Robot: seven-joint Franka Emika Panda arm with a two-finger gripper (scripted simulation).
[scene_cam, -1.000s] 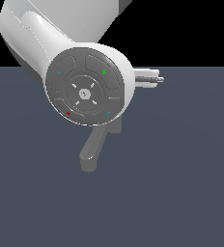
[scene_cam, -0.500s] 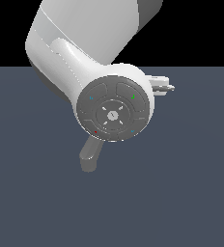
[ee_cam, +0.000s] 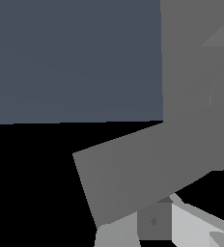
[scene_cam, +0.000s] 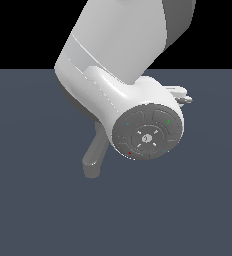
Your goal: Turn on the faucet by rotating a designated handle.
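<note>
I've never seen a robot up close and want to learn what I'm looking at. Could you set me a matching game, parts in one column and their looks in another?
Things:
1. robot arm's shell
2. round cap on the arm
3. faucet spout
4. floor

Looks:
A. flat slate blue
B. glossy white
C. matte grey, poking out from under the arm
D. dark grey, with tiny coloured dots

Pairs: 1-B, 2-D, 3-C, 4-A.
</note>
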